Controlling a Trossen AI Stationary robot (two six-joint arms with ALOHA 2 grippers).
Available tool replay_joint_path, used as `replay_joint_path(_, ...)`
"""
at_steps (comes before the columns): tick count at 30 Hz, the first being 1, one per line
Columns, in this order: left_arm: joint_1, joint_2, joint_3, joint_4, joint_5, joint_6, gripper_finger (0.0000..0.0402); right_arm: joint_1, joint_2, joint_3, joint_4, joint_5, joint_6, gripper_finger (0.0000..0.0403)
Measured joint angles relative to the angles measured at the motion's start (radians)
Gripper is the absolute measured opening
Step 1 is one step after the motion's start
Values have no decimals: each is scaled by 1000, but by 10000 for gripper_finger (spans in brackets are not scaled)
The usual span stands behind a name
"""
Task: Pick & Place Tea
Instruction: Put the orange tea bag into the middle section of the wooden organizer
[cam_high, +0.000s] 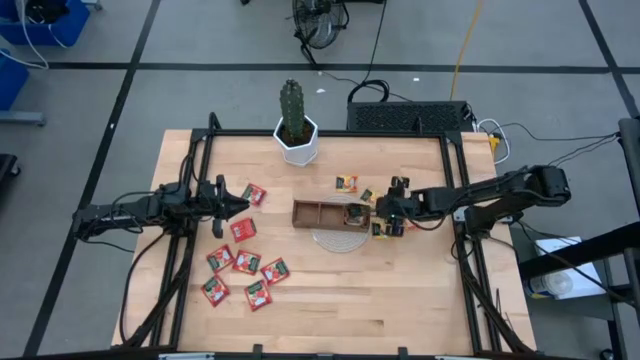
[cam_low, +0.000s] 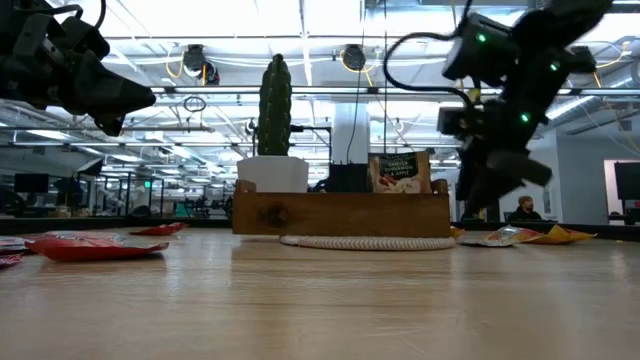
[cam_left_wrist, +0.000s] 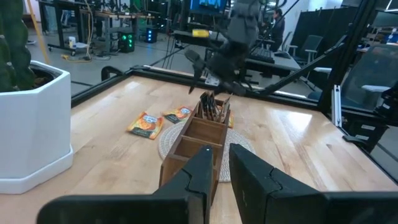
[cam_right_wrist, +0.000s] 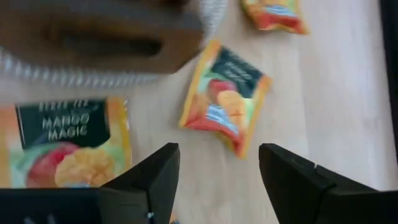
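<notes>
Landmark here is the wooden tray (cam_high: 325, 214) mid-bench, sitting on a round woven mat (cam_high: 338, 240). Well off its left end, the left gripper (cam_high: 236, 205) hangs above the bench (cam_high: 400, 300) with jaws nearly together and nothing in them, right by a scatter of red sachets (cam_high: 244, 262). Behind the tray is a cactus (cam_high: 292, 108) in a white pot (cam_high: 298, 143). Sachets stand upright in the tray's right compartment (cam_high: 357, 213). Just past that end, the right gripper (cam_high: 388, 216) hovers low with jaws half open and empty, over orange-yellow sachets (cam_right_wrist: 225, 94) lying flat on the wood.
</notes>
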Motion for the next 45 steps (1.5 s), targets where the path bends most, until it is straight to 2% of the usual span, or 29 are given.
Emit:
replay_joint_path(8, 0, 0, 0, 0, 0, 0, 58, -27, 7, -83, 103, 0, -115, 202)
replay_joint_path(13, 0, 0, 0, 0, 0, 0, 58, -52, 55, -86, 201, -28, -181, 201)
replay_joint_path(20, 0, 0, 0, 0, 0, 0, 58, -82, 144, -82, 236, -22, -272, 201)
replay_joint_path(25, 0, 0, 0, 0, 0, 0, 58, -91, 153, -84, 317, -22, -329, 201)
replay_joint_path(29, 0, 0, 0, 0, 0, 0, 58, -125, 153, -84, 315, -49, -337, 196)
replay_joint_path(34, 0, 0, 0, 0, 1, 0, 58, -177, 154, -84, 292, -128, -273, 155)
replay_joint_path(38, 0, 0, 0, 0, 1, 0, 58, -195, 156, -84, 292, -113, -259, 99)
replay_joint_path(42, 0, 0, 0, 0, 1, 0, 58, -197, 157, -86, 283, -95, -238, 25)
replay_joint_path(45, 0, 0, 0, 0, 1, 0, 58, -196, 154, -86, 285, -69, -169, 9)
